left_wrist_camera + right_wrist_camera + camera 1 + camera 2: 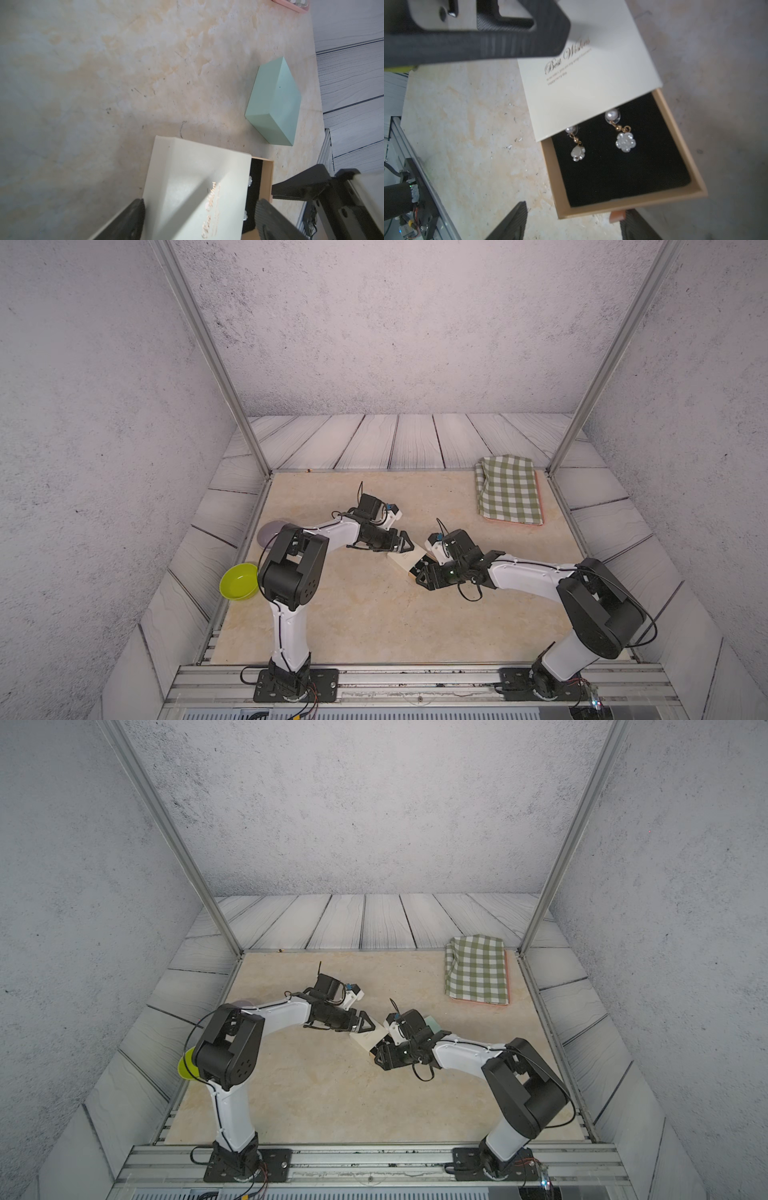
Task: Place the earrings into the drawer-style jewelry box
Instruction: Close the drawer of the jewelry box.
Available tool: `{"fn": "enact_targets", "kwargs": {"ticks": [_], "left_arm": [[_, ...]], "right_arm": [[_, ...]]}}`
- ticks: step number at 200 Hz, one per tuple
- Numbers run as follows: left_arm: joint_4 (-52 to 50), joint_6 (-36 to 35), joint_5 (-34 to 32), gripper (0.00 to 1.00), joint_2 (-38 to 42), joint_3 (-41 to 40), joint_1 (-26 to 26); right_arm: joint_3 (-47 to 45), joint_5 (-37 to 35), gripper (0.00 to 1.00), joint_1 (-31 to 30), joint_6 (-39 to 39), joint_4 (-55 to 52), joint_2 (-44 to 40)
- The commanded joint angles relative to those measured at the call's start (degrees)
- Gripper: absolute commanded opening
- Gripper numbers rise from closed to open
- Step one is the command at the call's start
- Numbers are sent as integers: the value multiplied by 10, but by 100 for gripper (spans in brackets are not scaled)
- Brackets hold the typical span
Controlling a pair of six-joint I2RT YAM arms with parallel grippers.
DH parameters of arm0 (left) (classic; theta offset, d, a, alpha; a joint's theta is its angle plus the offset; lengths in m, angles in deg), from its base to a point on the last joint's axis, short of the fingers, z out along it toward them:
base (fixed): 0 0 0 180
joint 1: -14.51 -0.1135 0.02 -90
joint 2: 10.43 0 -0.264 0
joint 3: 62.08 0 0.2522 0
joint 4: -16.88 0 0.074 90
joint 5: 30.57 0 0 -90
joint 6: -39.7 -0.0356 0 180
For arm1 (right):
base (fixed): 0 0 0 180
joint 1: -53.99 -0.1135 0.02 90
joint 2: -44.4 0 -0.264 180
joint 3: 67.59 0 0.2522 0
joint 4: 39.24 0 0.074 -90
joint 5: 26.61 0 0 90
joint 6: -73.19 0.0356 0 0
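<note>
We see matt cream card on the drawer-style jewelry box [591,93], black velvety lining, glossy pearly earrings [625,142] on gold metal links.

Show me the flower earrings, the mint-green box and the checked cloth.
flower earrings [625,142], right wrist view, flower pendant of one.
mint-green box [284,99], left wrist view, its large face.
checked cloth [509,491], a top view, its middle.

Folded green-and-white checked cloth [509,491] at far right of beige marbled tabletop [374,614]; lime-green round bowl [239,581] at left edge, grey round plate [270,531] just beyond it; mint-green square box [274,99] right of centre
</note>
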Motion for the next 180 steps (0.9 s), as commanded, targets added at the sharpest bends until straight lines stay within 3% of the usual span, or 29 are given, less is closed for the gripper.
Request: {"fn": "enact_targets", "kwargs": {"ticks": [1, 110, 164, 180], "left_arm": [[0, 9, 21, 86, -3, -7, 5], [67, 85, 39, 86, 67, -101, 11], [77, 93, 36, 86, 71, -116, 12], [51, 81, 2, 86, 90, -117, 8]], "right_arm": [[35, 17, 72, 2, -8, 31, 22], [65, 70, 71, 2, 41, 140, 95], [57, 62, 71, 3, 42, 134, 82], [48, 52, 74, 14, 30, 89, 46]]}}
